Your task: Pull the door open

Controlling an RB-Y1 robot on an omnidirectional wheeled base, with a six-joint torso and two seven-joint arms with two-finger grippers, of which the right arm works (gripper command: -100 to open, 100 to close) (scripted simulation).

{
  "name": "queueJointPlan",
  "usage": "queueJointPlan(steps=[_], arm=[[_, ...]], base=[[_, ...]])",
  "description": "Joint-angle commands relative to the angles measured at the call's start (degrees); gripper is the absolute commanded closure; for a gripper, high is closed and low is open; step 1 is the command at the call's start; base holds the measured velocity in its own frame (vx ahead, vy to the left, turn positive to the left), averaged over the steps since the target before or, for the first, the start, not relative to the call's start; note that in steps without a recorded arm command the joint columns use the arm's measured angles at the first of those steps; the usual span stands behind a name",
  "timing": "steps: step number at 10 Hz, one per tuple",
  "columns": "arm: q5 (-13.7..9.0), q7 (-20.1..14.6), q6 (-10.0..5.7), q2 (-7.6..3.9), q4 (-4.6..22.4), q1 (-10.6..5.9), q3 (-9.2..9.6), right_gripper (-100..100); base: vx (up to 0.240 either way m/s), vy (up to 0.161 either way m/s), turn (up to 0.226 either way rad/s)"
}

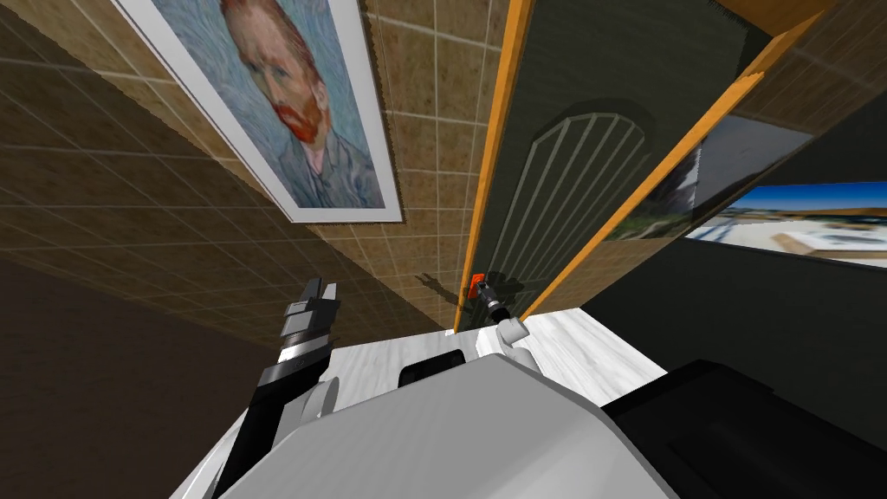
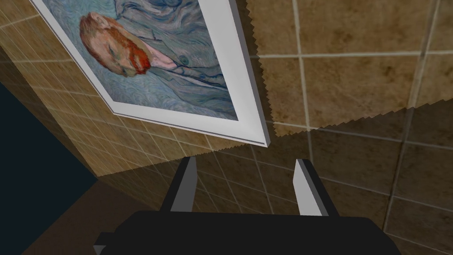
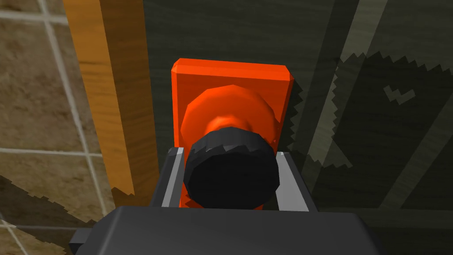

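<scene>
1. Straight ahead of the torso, a dark green door stands in an orange wooden frame. The door face carries a pale arched line pattern.
2. Handle location: an orange handle plate is mounted on the door face, low on the panel in the head view and just beside the left jamb of the frame. A round orange collar rises from the plate, and a black knob with a ribbed rim sits on the collar.
3. Door position: in the right wrist view the door edge meets the jamb right beside the plate. Whether the door is slightly ajar cannot be read.
4. Right arm: the arm reaches forward past the chest to the handle. The right gripper is at the knob, with its dark body close behind it.
5. Right gripper state: the two light grey fingers flank the knob, one on each side. Each inner face lies against the knob's rim, so the gripper is clamped on the knob. The fingertips reach about as far as the collar and stop short of the plate's upper half.
6. Left arm: the arm is raised on the left of the chest, well apart from the door, close to a brown tiled wall and below a framed portrait.
7. Left gripper state: the left gripper holds nothing, and its fingers stand apart.
8. Shadows: jagged shadows of the gripper and arm fall on the door face beside the plate.
</scene>
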Motion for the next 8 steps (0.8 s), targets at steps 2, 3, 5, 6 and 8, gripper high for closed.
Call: queueJointPlan(steps=[2, 3, 5, 6, 8], arm=[[-0.1, -0.6, 0.94, -0.68, 0.2, 0.26, 0.33, 100], [-0.1, -0.8, 1.23, -0.89, 0.3, 0.33, 0.42, 100], [-0.2, -1.7, 2.68, -1.96, 0.6, 0.7, 0.91, 100], [-0.3, -2.2, 3.49, -2.55, 0.7, 0.9, 1.18, 100], [-0.5, -3.3, 5.07, -3.71, 1.0, 1.3, 1.71, 100]], base=[[-0.045, -0.014, 0.039], [-0.145, -0.054, 0.097], [-0.184, -0.093, 0.095], [-0.19, -0.077, 0.131], [-0.227, -0.07, 0.1]])
